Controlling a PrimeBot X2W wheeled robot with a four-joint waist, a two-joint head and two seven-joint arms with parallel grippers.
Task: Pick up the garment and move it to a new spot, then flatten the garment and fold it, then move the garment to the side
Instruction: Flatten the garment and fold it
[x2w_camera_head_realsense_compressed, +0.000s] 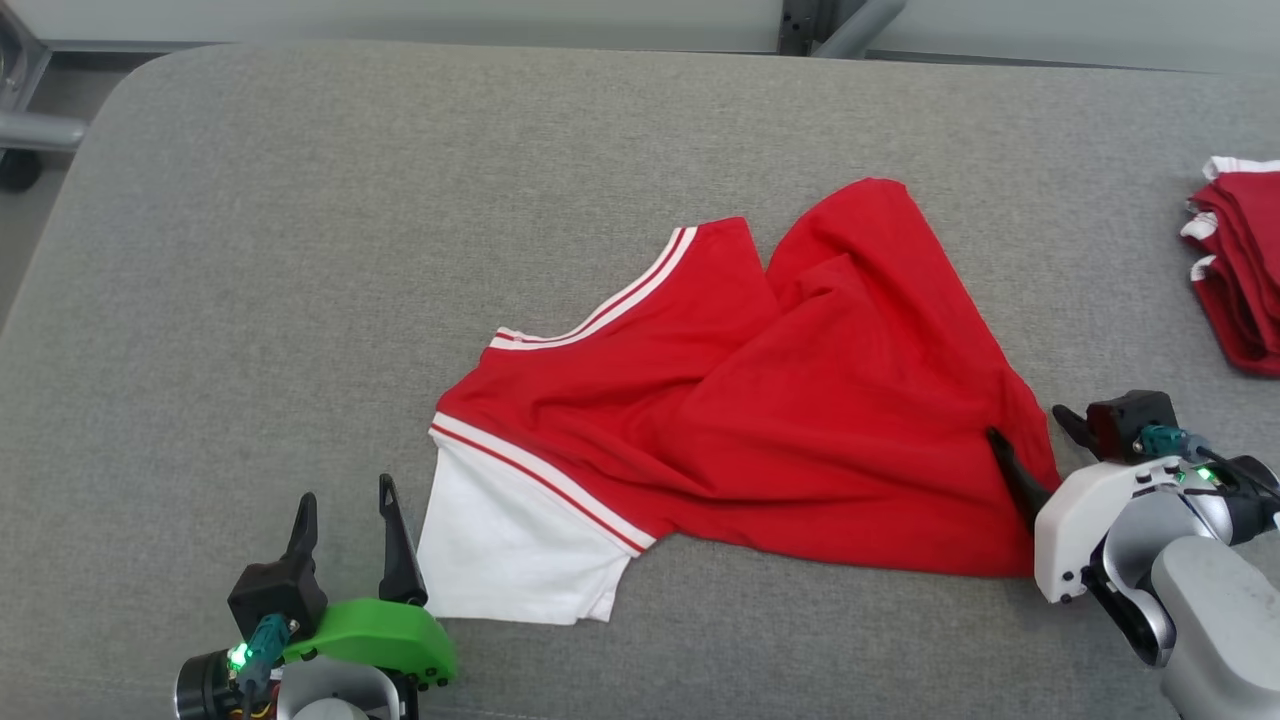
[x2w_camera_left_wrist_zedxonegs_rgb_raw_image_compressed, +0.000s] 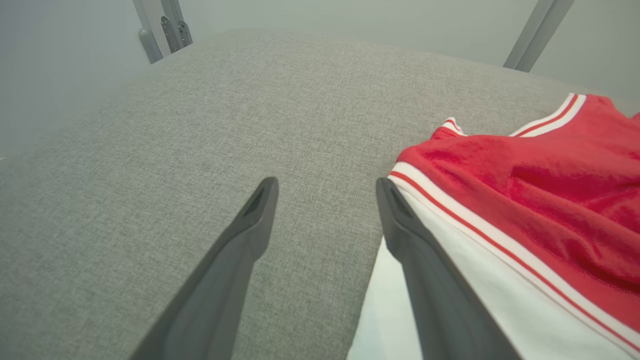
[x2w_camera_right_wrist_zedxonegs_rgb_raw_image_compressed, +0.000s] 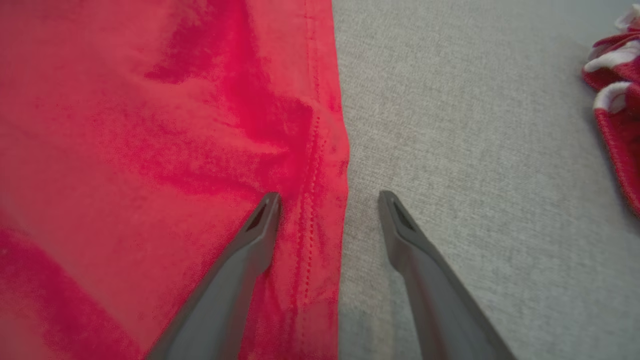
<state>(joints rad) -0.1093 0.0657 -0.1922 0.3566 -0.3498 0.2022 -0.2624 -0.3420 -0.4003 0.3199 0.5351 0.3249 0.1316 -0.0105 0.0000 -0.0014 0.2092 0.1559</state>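
- Since the crumpled red jersey garment with white striped trim (x2w_camera_head_realsense_compressed: 760, 420) lies mid-desk unflattened, I judge both its ends need taking.
- My left fingers (x2w_camera_head_realsense_compressed: 400, 550) stand parted and empty at the left edge of the white sleeve (x2w_camera_head_realsense_compressed: 500, 550).
- My right fingers (x2w_camera_right_wrist_zedxonegs_rgb_raw_image_compressed: 260, 225) gape astride the stitched red hem (x2w_camera_right_wrist_zedxonegs_rgb_raw_image_compressed: 315, 200), one over cloth, one over the grey woven-fabric desk (x2w_camera_head_realsense_compressed: 300, 250), gripping nothing.
- This soft, wrinkled knit will likely bunch when dragged.

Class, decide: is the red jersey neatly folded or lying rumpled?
Rumpled, not folded: the red jersey lies creased, fabric bunched in overlapping ridges, white sleeve splayed out.
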